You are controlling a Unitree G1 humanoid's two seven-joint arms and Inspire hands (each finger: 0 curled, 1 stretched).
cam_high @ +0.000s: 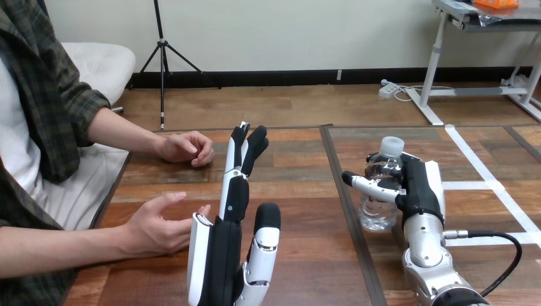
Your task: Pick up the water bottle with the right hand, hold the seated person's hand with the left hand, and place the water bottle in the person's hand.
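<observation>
The right hand (418,188), black with white shells, is wrapped round the clear plastic water bottle (380,209), thumb across its front and fingers behind. The white-capped bottle stands upright on the planked wooden bench (300,255), toward its right edge. The pickup looks to be at the grasp stage. Next comes a lift, gentle enough not to crush the thin, ribbed wall. The left hand (223,248) stands upright near the front edge, fingers straight, holding nothing. The person's open hand (156,226) lies just beside it, near the left edge, not yet held.
</observation>
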